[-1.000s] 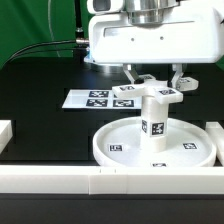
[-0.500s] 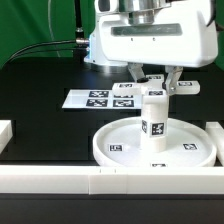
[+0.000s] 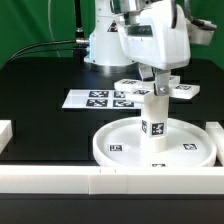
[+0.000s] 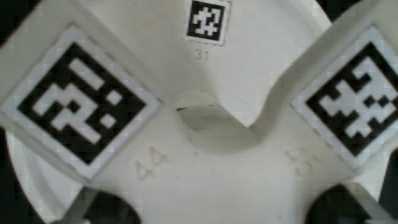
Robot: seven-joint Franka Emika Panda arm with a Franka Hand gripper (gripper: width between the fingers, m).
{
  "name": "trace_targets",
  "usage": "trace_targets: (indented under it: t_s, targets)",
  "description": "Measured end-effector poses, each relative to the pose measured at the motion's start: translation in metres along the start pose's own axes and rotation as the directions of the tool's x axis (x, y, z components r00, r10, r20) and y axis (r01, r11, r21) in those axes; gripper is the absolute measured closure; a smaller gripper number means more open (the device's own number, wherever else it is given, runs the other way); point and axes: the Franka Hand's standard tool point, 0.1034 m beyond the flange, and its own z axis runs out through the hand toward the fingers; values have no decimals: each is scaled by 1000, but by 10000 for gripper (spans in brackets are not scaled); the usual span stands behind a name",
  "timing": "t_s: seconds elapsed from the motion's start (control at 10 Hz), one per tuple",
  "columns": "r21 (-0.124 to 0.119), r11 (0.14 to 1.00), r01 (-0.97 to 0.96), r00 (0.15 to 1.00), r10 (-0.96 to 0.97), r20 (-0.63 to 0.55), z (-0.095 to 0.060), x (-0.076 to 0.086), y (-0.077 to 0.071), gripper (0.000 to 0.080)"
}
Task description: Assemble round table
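The large rimmed round disc (image 3: 105, 150) lies flat near the front. The short thick cylinder leg (image 3: 155, 125) stands upright on its middle. The small cross-shaped foot (image 3: 183, 91) sits on top of the leg, its tagged arms sticking out to the sides. My gripper (image 3: 160, 80) comes straight down over the leg top and is shut on the foot. In the wrist view the foot (image 4: 214, 150) fills the picture, with two tagged arms. My gripper (image 4: 217, 207) has a dark fingertip (image 4: 98, 207) at each side of the foot's body.
The marker board (image 3: 95, 99) lies behind the disc toward the exterior view's left. A long white border rail (image 3: 100, 180) runs along the front, with short rail ends at the left (image 3: 5, 135) and right (image 3: 214, 135). A green backdrop stands behind.
My gripper and wrist have turned about the vertical axis over the leg top. The foot's arms have swung round with it. The disc and leg stay put.
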Motion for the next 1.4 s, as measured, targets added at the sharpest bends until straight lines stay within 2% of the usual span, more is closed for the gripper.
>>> trace_targets:
  t_s: [0.3,0.6,0.9,1.0,1.1,1.2,1.3,1.4]
  targets:
    - [2,975,-220,975,220,-3,0,0,0,354]
    - [5,907,-422,907,422,0,-1,1,-1,353]
    - [5,892,-453,892,453,1,0,0,-1,339]
    - [3,900,-435,900,435,2,-1,-1,-1,197]
    - [7,916,-402,916,402,13,-9,-3,-4,164]
    - [4,923,-384,923,384,27,-17,-7,-7,164]
    - [16,930,-368,929,367,42,-23,-9,-10,152]
    - [13,938,-347,937,346,40,-21,-9,-9,150]
